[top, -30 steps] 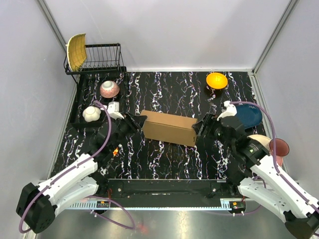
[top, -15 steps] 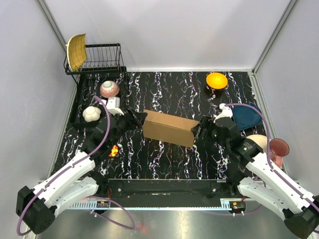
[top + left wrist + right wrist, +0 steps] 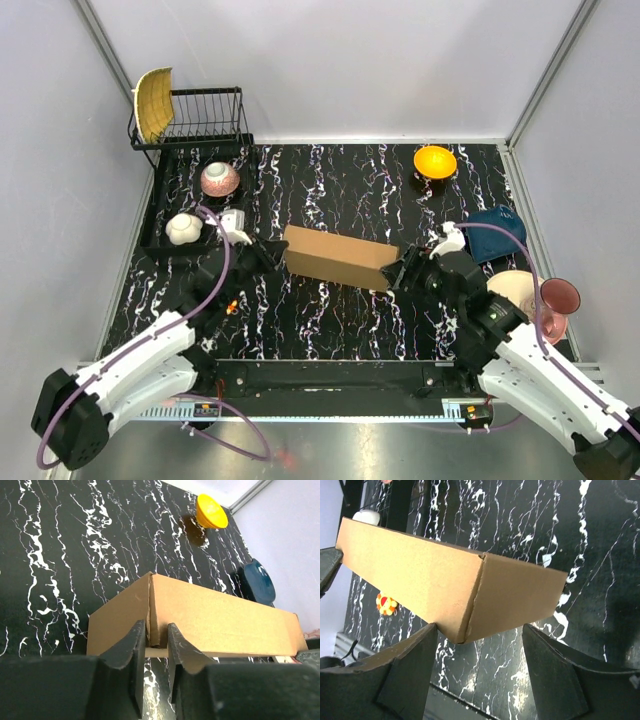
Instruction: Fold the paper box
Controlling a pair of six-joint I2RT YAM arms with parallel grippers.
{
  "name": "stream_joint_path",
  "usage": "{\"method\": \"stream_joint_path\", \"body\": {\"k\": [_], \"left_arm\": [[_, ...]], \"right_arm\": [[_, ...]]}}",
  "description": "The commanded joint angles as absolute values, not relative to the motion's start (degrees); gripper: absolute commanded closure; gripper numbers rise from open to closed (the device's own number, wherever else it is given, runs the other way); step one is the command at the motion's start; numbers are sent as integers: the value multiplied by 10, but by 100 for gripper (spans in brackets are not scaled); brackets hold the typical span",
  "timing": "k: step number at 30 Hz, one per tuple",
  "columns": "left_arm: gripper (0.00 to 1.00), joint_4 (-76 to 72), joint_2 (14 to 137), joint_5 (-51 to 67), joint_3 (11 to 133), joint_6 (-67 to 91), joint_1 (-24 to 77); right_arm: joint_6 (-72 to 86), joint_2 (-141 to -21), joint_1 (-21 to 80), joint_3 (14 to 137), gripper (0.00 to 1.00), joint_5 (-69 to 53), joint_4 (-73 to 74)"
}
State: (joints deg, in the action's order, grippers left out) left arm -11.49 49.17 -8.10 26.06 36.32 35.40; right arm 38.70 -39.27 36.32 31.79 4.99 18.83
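Sees the plain brown corrugated cardboard box (image 3: 335, 257) held up mid-way above the black marbled counter (image 3: 340, 180). Pinches its left-end corner edge in the narrowly closed left tool (image 3: 156, 630). Straddles its right-end corner with the wide-open right tool (image 3: 479, 625).

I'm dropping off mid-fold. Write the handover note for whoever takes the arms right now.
Left gripper: fingers closed to a narrow gap on the paper box, pinching the near corner of its left end.
Right gripper: open, fingers wide on either side of the box's right-end corner, no grip.
Box: held up above the centre of the table, between both arms.
Done: it reads as a closed rectangular box.
Left: confirm the end flaps are tucked; a seam shows at the left corner.
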Motion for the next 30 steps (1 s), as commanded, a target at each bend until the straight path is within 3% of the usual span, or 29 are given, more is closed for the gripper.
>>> {"method": "stream_joint_path", "body": {"k": [1,6,8,11,14,23,30], "left_arm": [[84,-61,409,-75,214,379,409],[86,70,287,-143,196,399,452],[72,129,218,-169,207,402,452],[37,176,141,-217,238,396,452],[28,192,122,-256,278,369,452],[27,200,240,-223,272,429,452],[21,104,344,-126,179,500,453]], "right_arm": [[415,-360,363,287,26,12,272],[440,-273,364,291,20,14,327],[445,-258,363,301,16,13,336],[444,-225,364,330,11,9,340],[435,-198,363,359,10,20,343],[467,-264,364,348,8,68,398],[501,-361,364,272,6,25,303]]}}
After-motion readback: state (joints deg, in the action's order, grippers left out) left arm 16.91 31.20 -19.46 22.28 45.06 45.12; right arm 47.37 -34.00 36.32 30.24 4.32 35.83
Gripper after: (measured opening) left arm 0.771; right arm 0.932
